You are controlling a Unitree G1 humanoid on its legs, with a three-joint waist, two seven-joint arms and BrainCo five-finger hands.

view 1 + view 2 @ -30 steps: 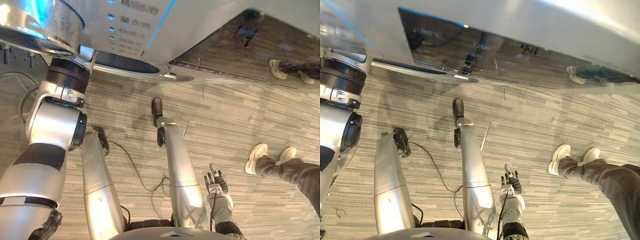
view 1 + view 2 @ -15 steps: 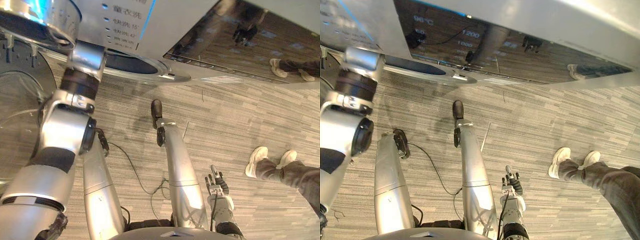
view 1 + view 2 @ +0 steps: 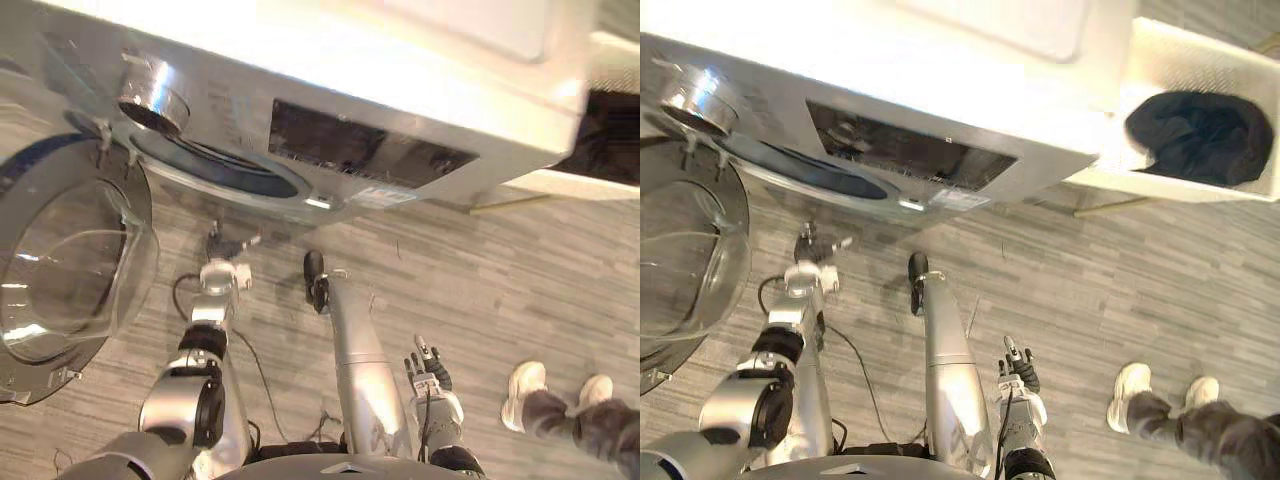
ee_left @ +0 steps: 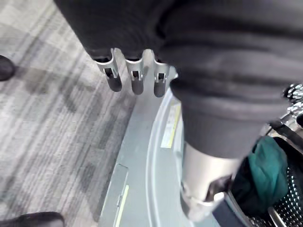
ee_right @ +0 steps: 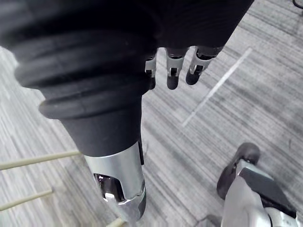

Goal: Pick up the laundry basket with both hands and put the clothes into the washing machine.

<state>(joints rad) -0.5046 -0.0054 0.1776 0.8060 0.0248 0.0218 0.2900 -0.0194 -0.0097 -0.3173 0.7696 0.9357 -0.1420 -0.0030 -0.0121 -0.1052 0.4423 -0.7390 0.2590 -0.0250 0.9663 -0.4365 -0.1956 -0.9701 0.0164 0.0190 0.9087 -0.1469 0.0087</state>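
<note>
Both hands are empty with straight fingers: the left hand (image 3: 222,262) is by the washer (image 3: 400,60) mouth at 10 o'clock, and the right hand (image 3: 430,372) hangs low at 5 o'clock. The basket (image 3: 1160,60) of dark clothes (image 3: 1200,135) sits untouched at 2 o'clock, so I think both hands must turn there next and grab it.

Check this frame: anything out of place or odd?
Nothing looks spilled or damaged. One oddity: the white basket beside the washing machine holds a dark garment, yet the left robot hand and right robot hand are both open, empty and away from it.
</note>
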